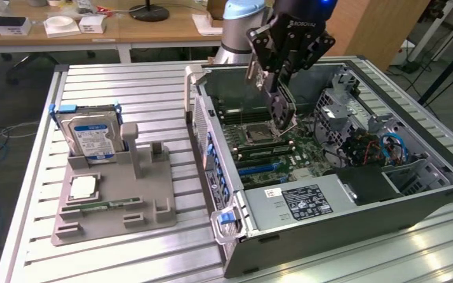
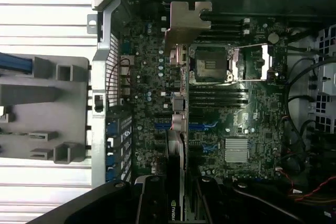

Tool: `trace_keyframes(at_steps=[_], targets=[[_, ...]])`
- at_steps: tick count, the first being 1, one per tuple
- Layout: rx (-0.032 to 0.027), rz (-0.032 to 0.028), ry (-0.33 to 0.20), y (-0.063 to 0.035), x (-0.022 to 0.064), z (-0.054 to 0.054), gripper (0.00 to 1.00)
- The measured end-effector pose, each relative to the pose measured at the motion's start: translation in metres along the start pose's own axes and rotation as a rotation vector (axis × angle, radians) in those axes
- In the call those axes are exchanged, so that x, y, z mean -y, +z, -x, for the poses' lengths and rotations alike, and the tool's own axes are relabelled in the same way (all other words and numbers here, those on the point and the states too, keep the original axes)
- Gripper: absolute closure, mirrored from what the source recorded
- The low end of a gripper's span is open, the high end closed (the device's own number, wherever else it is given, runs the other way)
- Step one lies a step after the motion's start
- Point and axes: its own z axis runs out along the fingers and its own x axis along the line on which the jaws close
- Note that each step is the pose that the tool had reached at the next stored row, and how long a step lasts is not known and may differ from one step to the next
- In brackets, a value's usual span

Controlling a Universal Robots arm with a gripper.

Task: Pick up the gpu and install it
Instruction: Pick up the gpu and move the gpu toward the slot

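Observation:
My gripper (image 1: 278,76) hangs over the open computer case (image 1: 439,165) and is shut on the gpu (image 1: 282,109). The card hangs edge-down above the motherboard (image 1: 289,147), near the CPU socket (image 1: 256,134). In the wrist view the gpu (image 2: 178,108) appears edge-on between my fingers (image 2: 152,203). Its silver end bracket (image 2: 186,22) points toward the case's rear wall. The blue expansion slots (image 2: 197,127) lie beneath the card on the motherboard (image 2: 252,119). Whether the card touches the board I cannot tell.
A grey parts fixture (image 1: 124,206) stands on the slatted metal table at the exterior view's left. It holds a hard drive (image 1: 92,138) with a blue-white label, a CPU chip (image 1: 82,187) and a narrow memory strip (image 1: 101,206). Cables and drive cages (image 1: 376,147) crowd the case's right side.

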Motion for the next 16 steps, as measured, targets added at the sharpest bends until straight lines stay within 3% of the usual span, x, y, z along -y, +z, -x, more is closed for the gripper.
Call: trace_keyframes(at_steps=[16], targets=[[-0.0001,0.0,-0.001,-0.0009,-0.0004,0.041,0.74]])
